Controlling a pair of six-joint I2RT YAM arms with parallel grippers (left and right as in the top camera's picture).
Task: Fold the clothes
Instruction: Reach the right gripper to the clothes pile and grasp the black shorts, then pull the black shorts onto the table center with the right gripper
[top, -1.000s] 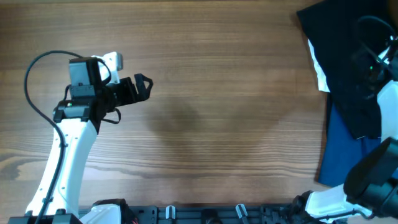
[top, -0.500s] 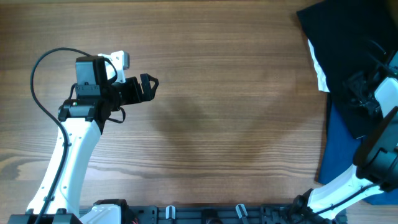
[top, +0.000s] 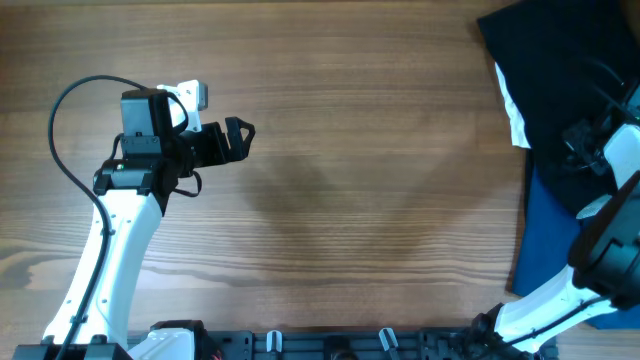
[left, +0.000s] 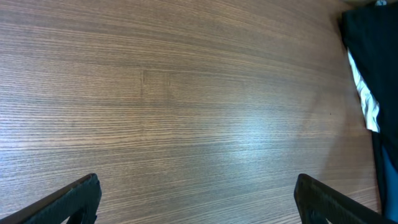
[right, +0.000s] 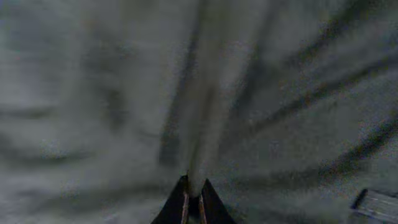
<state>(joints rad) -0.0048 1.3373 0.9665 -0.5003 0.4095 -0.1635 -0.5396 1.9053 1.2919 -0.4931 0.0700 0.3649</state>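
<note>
The clothes (top: 560, 90), a black garment with a whitish lining strip (top: 515, 112) at its left edge, lie bunched at the table's far right. My right gripper (top: 582, 140) is down on it, shut on a raised ridge of the black fabric. In the right wrist view the closed jaws (right: 193, 190) pinch that fold of the clothes (right: 208, 93), which fill the frame. My left gripper (top: 240, 138) hovers open over bare wood on the left, far from the garment. In the left wrist view its fingers (left: 81, 196) stand wide apart, and the clothes (left: 373, 56) show at the right edge.
A bright blue cloth (top: 550, 250) lies under and below the black garment at the right edge. The wooden table (top: 360, 200) stretches between the two arms. A black rail (top: 330, 345) with clips runs along the front edge.
My right gripper has closed on a fold of the black garment after settling lower on it. The left arm shifted slightly right, then stayed still.
</note>
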